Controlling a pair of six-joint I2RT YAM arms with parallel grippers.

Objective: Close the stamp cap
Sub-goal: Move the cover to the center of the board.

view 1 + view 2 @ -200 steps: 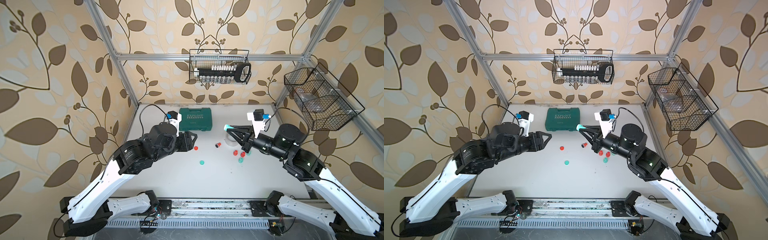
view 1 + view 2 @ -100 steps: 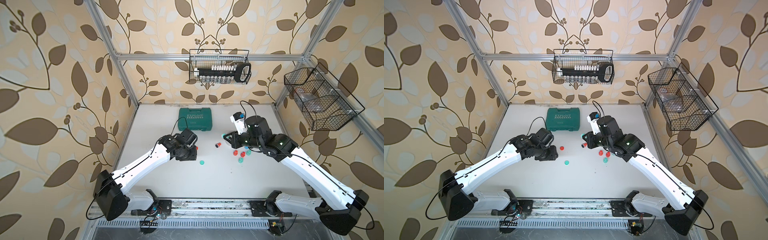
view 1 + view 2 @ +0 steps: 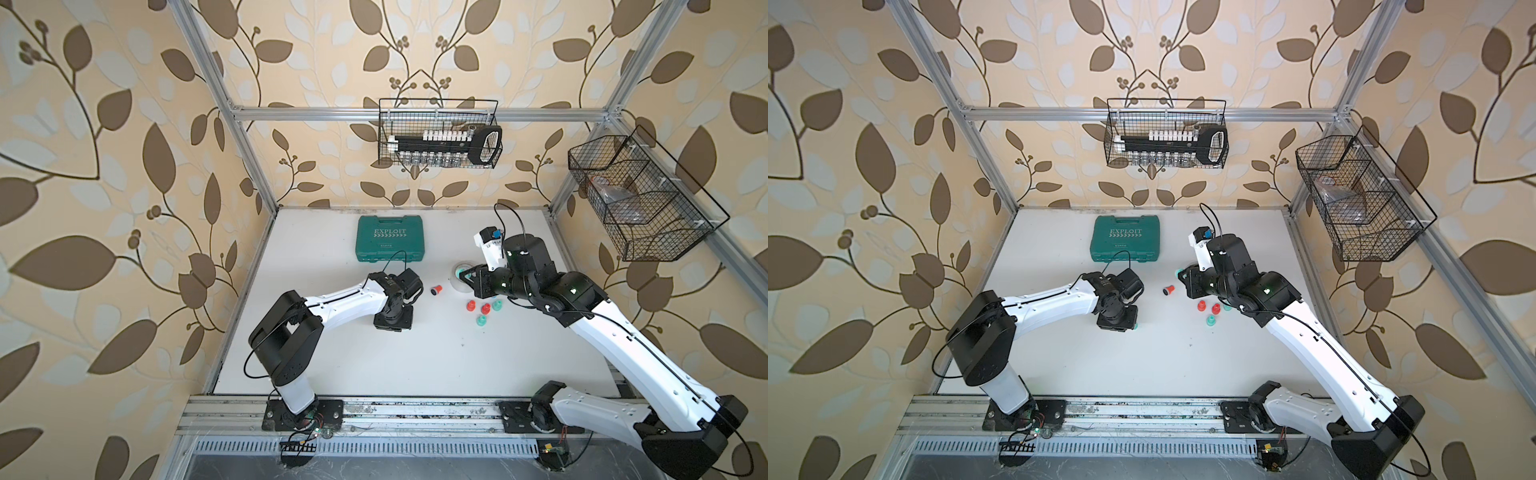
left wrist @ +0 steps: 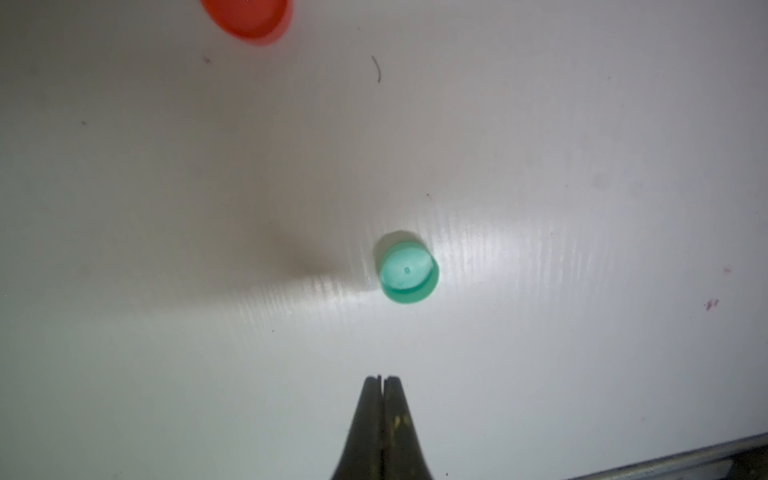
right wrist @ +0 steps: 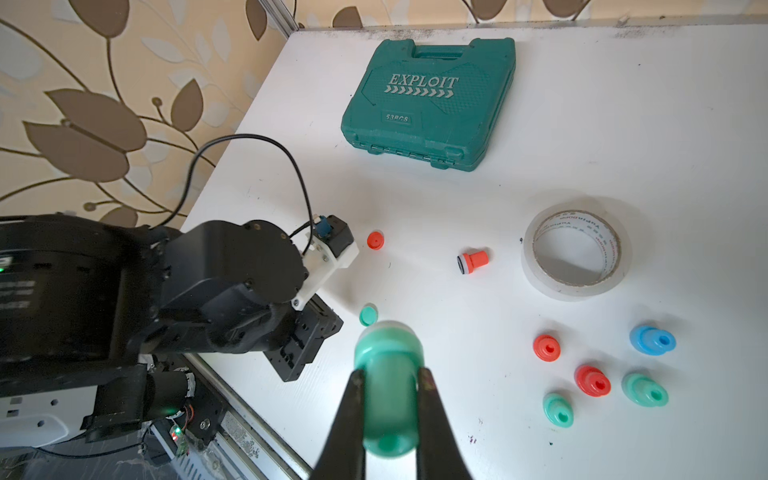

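Landmark: green tool case (image 3: pixel 388 238) marked EXPLOIT, shut and lying flat at the back of the white worktop (image 3: pixel 415 365).
Left pincer (image 4: pixel 382 380): straight in front of the case and pointing down at the worktop. Its tips are pressed together with nothing between them.
Green cap (image 4: pixel 409 272): loose on the worktop just beyond the left pincer's tips, not touching them. It is in front of the case and well apart from it.
Right pincer (image 5: pixel 390 374): in front of the case and off to its right, clamped on the green stamp.
Green stamp (image 5: pixel 388 343): gripped by its barrel between both fingers, clear of the worktop. Its wider end sticks out past the fingertips.
Red cap (image 5: pixel 375 240): loose on the worktop, nearer the case than the green cap.
Red stamp (image 3: pixel 435 289): lying on its side in front of the case's right corner.
Tape roll (image 5: pixel 577 253): clear tape lying flat, in front of the case and to its right. In both top views it is partly hidden under the right pincer.
Stamp cluster (image 5: pixel 593 381): two red, two green and one blue, standing close together. They are farther from the case than the tape roll, on the same right-hand side.
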